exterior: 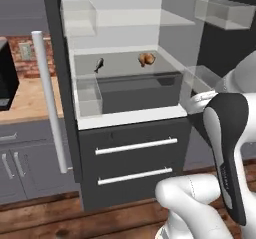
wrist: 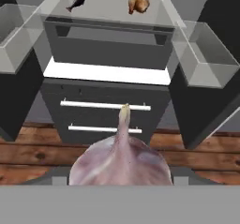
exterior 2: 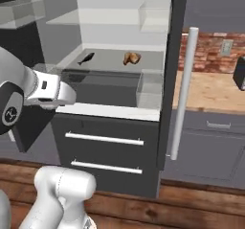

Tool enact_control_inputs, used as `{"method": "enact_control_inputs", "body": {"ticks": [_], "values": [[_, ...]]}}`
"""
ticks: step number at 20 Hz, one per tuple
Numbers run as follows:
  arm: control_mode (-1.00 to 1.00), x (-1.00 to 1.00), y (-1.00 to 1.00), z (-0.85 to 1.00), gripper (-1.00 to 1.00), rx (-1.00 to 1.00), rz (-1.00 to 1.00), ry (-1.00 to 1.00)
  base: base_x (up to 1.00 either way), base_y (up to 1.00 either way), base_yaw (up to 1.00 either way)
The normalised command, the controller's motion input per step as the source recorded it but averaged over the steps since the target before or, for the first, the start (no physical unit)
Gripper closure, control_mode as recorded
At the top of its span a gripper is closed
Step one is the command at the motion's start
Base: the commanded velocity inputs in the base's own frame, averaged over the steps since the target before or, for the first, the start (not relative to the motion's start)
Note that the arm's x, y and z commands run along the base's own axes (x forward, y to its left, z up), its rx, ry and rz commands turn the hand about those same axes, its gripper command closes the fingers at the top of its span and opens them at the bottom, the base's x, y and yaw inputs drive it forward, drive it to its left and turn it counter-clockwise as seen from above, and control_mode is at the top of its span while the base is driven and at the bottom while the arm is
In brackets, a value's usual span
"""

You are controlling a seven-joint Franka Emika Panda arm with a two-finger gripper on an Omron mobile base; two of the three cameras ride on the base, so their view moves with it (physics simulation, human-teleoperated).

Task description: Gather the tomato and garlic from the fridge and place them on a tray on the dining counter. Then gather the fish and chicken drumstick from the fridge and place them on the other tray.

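Garlic [wrist: 121,160] is being carried right in front of the hand camera, its pale purple bulb sitting at the bottom of the hand view with the pointed stem rising toward the fridge drawers. The gripper's fingertips are being hidden by the bulb, but the bulb is being held between partly spread jaws, as far as can be judged from how it is sitting at the hand. The open fridge [exterior: 127,117] is being faced from a little way off, with wooden floor showing between hand and cabinet.

Inside, on the grey shelf [wrist: 105,10], the fish [wrist: 76,2] is lying to the left and the chicken drumstick [wrist: 138,3] to the right, well apart; both are also being shown in the left base view, fish [exterior: 99,64] and drumstick [exterior: 146,58]. No tomato is being picked out on that shelf, so it is probably dealt with already, though that cannot be confirmed from here.

Progress is being judged as somewhere in the first half: the garlic is out of the fridge but not yet set on a tray, and the dining counter is not being seen. Left to be done: the garlic is to be carried over and placed, then fish and drumstick are to be fetched for the other tray. The doors are standing open, their clear bins [wrist: 202,56] flanking the drawers.
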Motion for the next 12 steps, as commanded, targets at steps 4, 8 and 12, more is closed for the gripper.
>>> {"method": "enact_control_inputs", "body": {"ticks": [4,8,12], "values": [[1.00,0.00,0.00,0.00,1.00,0.00,0.00,0.00,-1.00,-0.02,-0.68],[1.00,0.00,0.00,0.00,1.00,0.00,0.00,0.00,-1.00,0.01,-0.83],[1.00,0.00,0.00,0.00,1.00,0.00,0.00,0.00,-0.93,0.05,-0.86]]}}
